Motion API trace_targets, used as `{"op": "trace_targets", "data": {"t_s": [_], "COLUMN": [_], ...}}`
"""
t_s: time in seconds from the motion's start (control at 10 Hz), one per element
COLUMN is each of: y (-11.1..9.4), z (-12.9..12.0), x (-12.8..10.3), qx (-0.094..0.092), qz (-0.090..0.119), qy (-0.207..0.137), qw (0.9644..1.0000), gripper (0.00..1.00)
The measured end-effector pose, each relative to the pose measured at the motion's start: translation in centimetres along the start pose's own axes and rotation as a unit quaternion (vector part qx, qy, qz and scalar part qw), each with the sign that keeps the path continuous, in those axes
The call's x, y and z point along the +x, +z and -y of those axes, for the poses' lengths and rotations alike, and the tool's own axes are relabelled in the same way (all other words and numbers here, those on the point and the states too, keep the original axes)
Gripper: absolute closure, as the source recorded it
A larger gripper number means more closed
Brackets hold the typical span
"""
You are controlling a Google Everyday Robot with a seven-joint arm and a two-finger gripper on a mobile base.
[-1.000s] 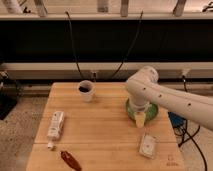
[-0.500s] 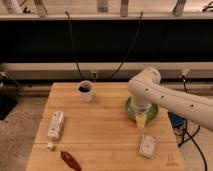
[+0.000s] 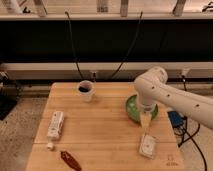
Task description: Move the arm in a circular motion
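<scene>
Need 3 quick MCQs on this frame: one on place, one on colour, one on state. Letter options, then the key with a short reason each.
1. Where does the gripper sit?
A. In front of the green plate
B. Above the white cup
C. Beside the white packet on the table's left

2. What colour is the arm?
A. Black
B. Glossy white
C. Orange

3. How does the white cup stand?
A. Tipped on its side
B. Upside down
C. Upright, with dark contents

Key:
1 A: the gripper hangs in front of the plate, on the right of the table, far from the cup and the packet.
2 B: its thick rounded segments are all glossy white.
3 C: the cup's open mouth faces up and looks dark inside.
</scene>
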Motion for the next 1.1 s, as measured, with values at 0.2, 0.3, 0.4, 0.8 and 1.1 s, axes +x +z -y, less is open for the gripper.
{"op": "trace_targets", "data": {"t_s": [0.2, 0.3, 0.4, 0.8, 1.1], "y": [0.2, 0.2, 0.2, 0.4, 0.4], "z": [0.2, 0.4, 0.5, 1.7, 2.4], "x": [0.9, 1.0, 0.8, 2.5, 3.2], "qx": [0.000, 0.000, -0.002, -0.006, -0.005], "qz": [-0.001, -0.002, 0.000, 0.006, 0.006], "qy": [0.007, 0.009, 0.011, 0.036, 0.048], "qw": [1.0000, 1.0000, 0.9999, 0.9993, 0.9988], "gripper": [0.20, 0.20, 0.20, 0.20, 0.20]}}
